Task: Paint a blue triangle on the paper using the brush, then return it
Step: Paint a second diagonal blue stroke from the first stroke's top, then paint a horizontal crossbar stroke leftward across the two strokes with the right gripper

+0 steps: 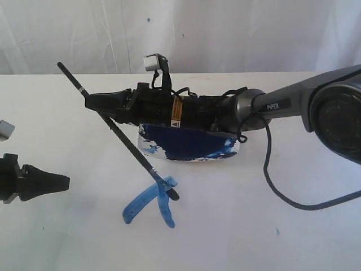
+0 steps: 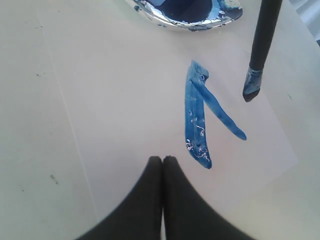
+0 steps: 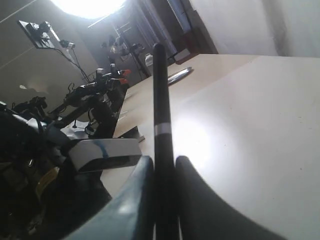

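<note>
The right gripper (image 3: 163, 161) is clamped on the brush (image 1: 132, 144), its two fingers pressing the black handle from either side just below a silver band. The right arm (image 1: 271, 107) reaches across the desk (image 1: 316, 237) from the right and passes over the dish (image 2: 170, 22), which holds dark-blue paint inside a silvery rim. The brush slants steeply, handle end up and away, blue-stained tip down toward the paper (image 2: 125, 110).

The triangle (image 2: 196, 120) stands as two light-blue strokes joined at one end: a broad one and a thinner one that spreads away from it, making a narrow V. The joined end points toward the dish. It lies on the paper, near the dish but apart from it. In the exterior view the brush tip sits right at the joined end. In the left wrist view it appears just beside the strokes. Whether the tip touches the paper I cannot tell.

The left gripper (image 2: 162, 159) is closed, fingers pressed together with nothing between them. It hangs off to the left of the strokes and well apart from the brush.
</note>
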Robot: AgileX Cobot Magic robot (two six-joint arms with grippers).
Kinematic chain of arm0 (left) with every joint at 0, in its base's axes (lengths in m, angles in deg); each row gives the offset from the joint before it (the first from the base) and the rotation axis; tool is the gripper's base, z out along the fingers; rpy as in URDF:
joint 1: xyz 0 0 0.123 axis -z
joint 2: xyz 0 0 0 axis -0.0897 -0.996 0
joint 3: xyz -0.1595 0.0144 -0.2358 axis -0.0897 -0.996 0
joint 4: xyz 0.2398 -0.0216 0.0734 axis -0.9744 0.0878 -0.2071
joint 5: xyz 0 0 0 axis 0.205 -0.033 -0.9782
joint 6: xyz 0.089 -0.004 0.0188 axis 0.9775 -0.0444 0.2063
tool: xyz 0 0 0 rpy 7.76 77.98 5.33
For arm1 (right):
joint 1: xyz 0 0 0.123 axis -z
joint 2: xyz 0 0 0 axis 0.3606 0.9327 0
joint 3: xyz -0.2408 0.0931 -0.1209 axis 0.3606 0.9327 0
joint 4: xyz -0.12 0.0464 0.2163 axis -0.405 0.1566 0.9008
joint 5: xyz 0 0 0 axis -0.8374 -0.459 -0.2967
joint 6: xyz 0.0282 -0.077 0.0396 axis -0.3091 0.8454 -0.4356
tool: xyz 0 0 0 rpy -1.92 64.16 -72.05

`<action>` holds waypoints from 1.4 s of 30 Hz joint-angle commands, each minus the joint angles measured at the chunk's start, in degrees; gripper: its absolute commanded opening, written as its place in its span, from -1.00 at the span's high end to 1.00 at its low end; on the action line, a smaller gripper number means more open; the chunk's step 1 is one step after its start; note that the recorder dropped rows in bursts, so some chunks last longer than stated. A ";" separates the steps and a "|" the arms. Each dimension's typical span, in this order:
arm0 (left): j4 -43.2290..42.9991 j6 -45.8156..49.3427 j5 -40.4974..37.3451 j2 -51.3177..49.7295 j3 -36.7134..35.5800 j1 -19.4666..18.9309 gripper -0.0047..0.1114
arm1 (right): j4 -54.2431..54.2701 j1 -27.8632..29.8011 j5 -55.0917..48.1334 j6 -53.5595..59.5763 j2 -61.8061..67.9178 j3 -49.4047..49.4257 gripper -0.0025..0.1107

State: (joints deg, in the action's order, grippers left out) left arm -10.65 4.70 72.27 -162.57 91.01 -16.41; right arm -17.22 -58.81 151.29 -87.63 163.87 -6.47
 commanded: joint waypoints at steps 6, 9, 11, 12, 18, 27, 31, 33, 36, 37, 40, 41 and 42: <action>-0.12 0.24 0.19 0.71 -0.36 -0.21 0.92 | 2.08 -3.01 0.91 -1.02 -0.60 -0.16 0.96; -0.12 0.25 0.19 0.71 -0.36 -0.21 0.92 | 3.56 -5.65 0.91 2.63 -0.60 -0.16 0.96; -0.12 0.25 0.19 0.71 -0.36 -0.21 0.92 | 4.27 -6.26 0.91 3.48 -0.60 -0.16 0.96; -0.12 0.25 0.19 0.71 -0.36 -0.21 0.92 | 4.69 -6.45 0.91 3.79 -0.60 -0.16 0.96; -0.12 0.55 -1.27 0.71 -0.36 -0.21 0.92 | 9.54 -7.39 0.91 6.92 -0.52 -0.16 0.96; -0.12 1.26 -5.78 0.71 -0.36 -0.68 0.92 | 15.65 -9.69 0.91 12.17 2.11 -0.16 0.96; -0.12 1.37 -7.12 0.71 -0.61 -0.68 0.92 | 15.84 -9.82 0.91 13.19 3.65 -0.16 0.96; -0.12 1.50 -7.12 0.71 -0.61 -0.81 0.92 | 15.73 -9.82 0.91 13.37 4.04 -0.16 0.96; -0.12 2.58 -8.04 0.71 -0.61 -2.52 0.92 | 15.58 -9.91 0.91 14.18 4.05 -0.16 0.96; -0.12 2.58 -8.04 0.71 -0.61 -3.27 0.92 | 15.58 -9.91 0.91 14.74 4.05 -0.16 0.96; -0.12 2.58 -6.16 0.71 -0.61 -5.82 0.92 | 15.89 -9.91 0.91 15.01 4.18 -0.16 0.96; -0.12 2.58 -5.27 0.71 -0.61 -6.61 0.92 | 15.89 -9.91 0.91 15.01 4.31 -0.16 0.96; -0.12 2.58 -4.38 0.71 -0.61 -7.33 0.92 | 15.89 -9.91 0.91 15.01 4.46 -0.16 0.96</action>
State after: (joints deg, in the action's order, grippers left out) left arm -10.77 6.87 65.97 -162.57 90.74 -21.86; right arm -1.93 -68.54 151.25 -73.54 168.28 -6.47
